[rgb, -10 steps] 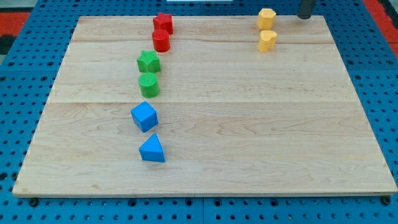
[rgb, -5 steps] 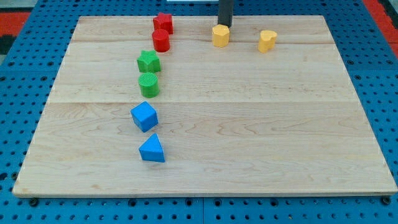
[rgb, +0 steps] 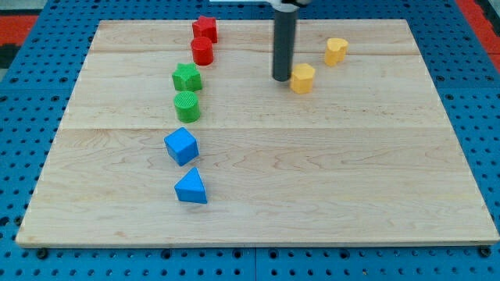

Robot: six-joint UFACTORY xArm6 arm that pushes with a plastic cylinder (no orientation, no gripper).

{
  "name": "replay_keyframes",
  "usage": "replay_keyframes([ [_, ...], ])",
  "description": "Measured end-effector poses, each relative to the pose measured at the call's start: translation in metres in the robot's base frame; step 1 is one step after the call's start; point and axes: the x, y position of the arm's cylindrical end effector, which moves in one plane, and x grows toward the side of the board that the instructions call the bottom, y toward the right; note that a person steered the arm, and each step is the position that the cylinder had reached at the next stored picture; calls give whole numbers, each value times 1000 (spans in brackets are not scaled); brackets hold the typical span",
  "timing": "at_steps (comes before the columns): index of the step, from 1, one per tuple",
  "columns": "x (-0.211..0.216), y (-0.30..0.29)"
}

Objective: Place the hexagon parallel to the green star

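The yellow hexagon [rgb: 302, 78] lies on the wooden board [rgb: 312, 172], right of centre in the upper part. My tip [rgb: 281, 78] stands just to its left, touching or nearly touching it. The green star [rgb: 186, 76] lies far to the left, at about the same height in the view as the hexagon.
A second yellow block [rgb: 336, 51] lies up and right of the hexagon. A red star [rgb: 205, 29] and red cylinder [rgb: 202, 51] lie above the green star. A green cylinder [rgb: 187, 105], blue cube [rgb: 181, 146] and blue triangle [rgb: 191, 187] lie below it.
My tip came in from the view's top right, then moved down. The yellow hexagon has gone from the top edge, left, then down and right to its present spot.
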Motion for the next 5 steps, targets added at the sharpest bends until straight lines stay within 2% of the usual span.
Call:
replay_keyframes([
  [2,11,12],
  [4,11,56],
  [5,-30,-1],
])
